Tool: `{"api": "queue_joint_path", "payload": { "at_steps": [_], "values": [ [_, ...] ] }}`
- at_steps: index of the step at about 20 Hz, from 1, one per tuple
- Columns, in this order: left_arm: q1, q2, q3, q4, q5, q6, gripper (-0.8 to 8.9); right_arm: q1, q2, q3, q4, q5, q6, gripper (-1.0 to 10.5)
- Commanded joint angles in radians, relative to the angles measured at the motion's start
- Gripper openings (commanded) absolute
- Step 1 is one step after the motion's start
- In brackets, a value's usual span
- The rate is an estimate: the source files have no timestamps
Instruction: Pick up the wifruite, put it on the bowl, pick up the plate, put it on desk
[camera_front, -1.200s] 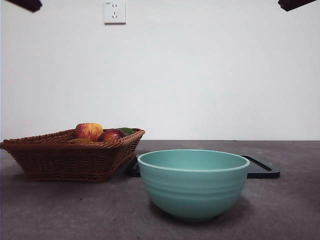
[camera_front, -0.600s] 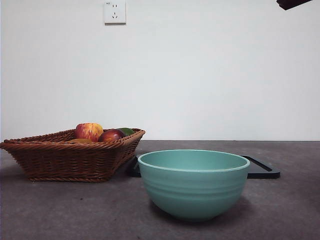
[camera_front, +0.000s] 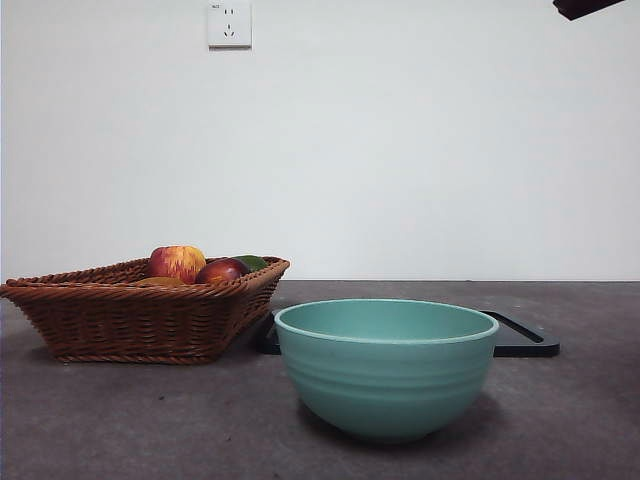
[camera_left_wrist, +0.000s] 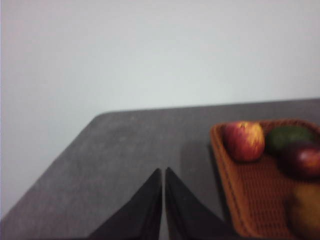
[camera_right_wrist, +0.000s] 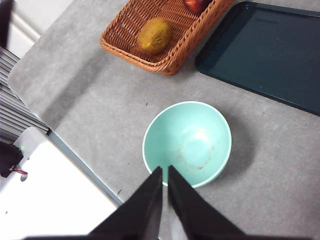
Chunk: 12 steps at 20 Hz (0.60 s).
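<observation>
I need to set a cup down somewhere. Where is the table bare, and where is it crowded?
The table is bare in front of the basket and beside the bowl. The tray is bare too. It is crowded where basket and tray meet.

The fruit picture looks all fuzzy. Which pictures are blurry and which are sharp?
Left wrist view: soft and out of focus, so the apple and basket look smeared. Right wrist view: sharp, and the bowl casts a soft shadow on the desk. Front view: clear and evenly lit, with a faint shadow under the bowl.
</observation>
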Motion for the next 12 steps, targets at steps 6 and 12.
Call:
{"api": "queue_joint_path", "payload": {
  "at_steps": [6,12],
  "values": [
    [0.039,-0.082,-0.066,-0.078,-0.007,0.002,0.09,0.010,0.003,0.007,0.011,0.000,0.005,0.1],
    [0.046,-0.082,-0.091,-0.134,-0.008,-0.007,0.09,0.010,0.003,0.007,0.011,0.000,0.005,0.1]
  ]
}}
